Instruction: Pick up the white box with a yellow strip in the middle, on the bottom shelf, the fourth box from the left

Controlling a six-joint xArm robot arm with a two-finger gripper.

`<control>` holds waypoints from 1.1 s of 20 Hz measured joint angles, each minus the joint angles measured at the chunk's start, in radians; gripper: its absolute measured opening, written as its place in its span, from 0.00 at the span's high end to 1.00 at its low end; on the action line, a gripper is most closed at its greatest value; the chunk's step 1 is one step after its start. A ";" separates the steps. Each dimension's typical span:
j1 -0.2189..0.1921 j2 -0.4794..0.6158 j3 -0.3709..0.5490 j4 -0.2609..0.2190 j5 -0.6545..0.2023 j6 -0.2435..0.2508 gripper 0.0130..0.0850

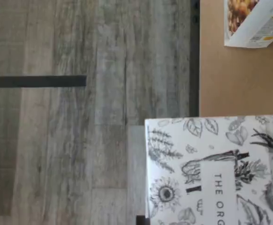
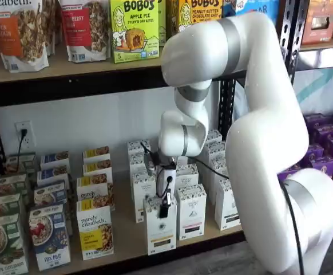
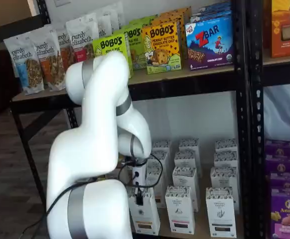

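The white box [image 2: 159,228] is at the front edge of the bottom shelf [image 2: 126,240], with a speckled dark top and a yellow band low on its front. It also shows in a shelf view [image 3: 144,216]. My gripper [image 2: 164,209] hangs right at the box's top edge, its black fingers overlapping the speckled rim; it also shows in a shelf view [image 3: 139,198]. No gap between the fingers shows, and I cannot tell whether they hold the box. The wrist view shows the box's botanical-print top [image 1: 211,168] close up, beside the tan shelf board [image 1: 239,84].
More white cartons [image 2: 190,212] stand to the right and behind. "purely elizabeth" boxes [image 2: 95,229] stand to the left, purple boxes [image 3: 287,209] to the right. The upper shelf with Bobo's boxes [image 2: 133,28] is overhead. Grey wood floor [image 1: 80,140] lies below the shelf edge.
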 joint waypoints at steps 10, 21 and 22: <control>0.019 -0.194 0.236 0.044 -0.057 -0.029 0.44; 0.026 -0.399 0.440 -0.092 -0.038 0.107 0.44; 0.026 -0.422 0.460 -0.095 -0.035 0.111 0.44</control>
